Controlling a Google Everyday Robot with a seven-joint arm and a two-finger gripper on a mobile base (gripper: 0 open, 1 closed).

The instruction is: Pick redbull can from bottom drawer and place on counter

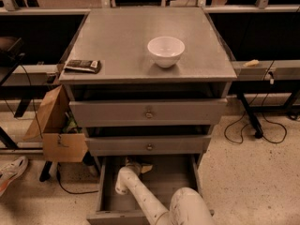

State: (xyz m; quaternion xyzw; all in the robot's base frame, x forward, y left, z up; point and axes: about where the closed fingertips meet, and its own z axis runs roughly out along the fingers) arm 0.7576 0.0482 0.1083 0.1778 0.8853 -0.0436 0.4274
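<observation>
The bottom drawer (176, 184) of the grey cabinet is pulled open and shows a plain grey floor. My white arm reaches down into it from the front. My gripper (136, 165) is at the back left of the drawer, partly tucked under the middle drawer front. The redbull can is hidden from view. The counter (122, 39) is the flat grey top of the cabinet.
A white bowl (165, 50) and a dark snack packet (82, 65) sit on the counter. The two upper drawers stand slightly open. A cardboard box (56, 130) leans at the cabinet's left, with a shoe (11, 171) farther left. Cables (255, 128) lie on the floor at right.
</observation>
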